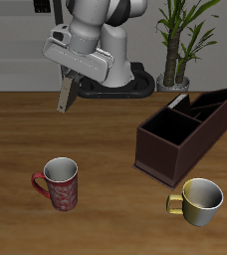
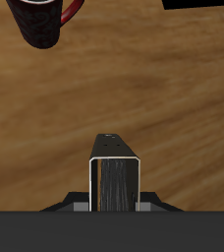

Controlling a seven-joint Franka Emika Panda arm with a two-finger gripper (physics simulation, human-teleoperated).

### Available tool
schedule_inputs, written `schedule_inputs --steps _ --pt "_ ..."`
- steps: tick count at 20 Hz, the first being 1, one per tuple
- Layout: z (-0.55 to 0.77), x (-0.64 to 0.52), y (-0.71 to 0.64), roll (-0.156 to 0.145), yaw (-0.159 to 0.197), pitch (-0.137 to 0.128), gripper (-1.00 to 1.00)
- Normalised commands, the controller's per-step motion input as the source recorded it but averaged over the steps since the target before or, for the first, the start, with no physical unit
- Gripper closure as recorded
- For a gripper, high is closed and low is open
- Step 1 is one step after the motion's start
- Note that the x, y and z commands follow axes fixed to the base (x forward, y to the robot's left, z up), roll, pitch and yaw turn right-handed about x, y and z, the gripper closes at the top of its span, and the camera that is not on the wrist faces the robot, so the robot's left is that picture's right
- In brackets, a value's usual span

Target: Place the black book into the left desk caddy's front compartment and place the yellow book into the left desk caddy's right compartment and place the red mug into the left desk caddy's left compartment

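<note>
Hand (image 1: pixel 66 97) closed on yellow book (image 1: pixel 65 94), raised above desk (image 1: pixel 106 139) near back edge; book hangs long axis roughly vertical, tilted. Left desk caddy (image 1: pixel 180 134) sits well apart, across desk beside pale-yellow mug (image 1: pixel 200 201). Right compartment (image 1: pixel 170 125) open-topped. Judgement: carry book sideways over caddy, then lower. Red mug (image 1: pixel 60 183) nearer front edge, untouched. Black book not identifiable.

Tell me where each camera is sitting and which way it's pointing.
Exterior view: high in front of the table, facing the arm; shows the arm, jaws shut on the yellow book, the caddy and the red mug.
Wrist view: on the hand, looking down at the table; the jaws show, gripping the book, with the red mug and a corner of the caddy.
Shared: the book, the caddy and the red mug.
</note>
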Motion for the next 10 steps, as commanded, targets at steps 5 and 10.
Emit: schedule_inputs --steps 5,10 --pt "0.52 0.00 0.51 -0.005 -0.058 -0.038 1.00" --pt "0.29 0.03 0.63 0.063 -0.002 -0.023 1.00"
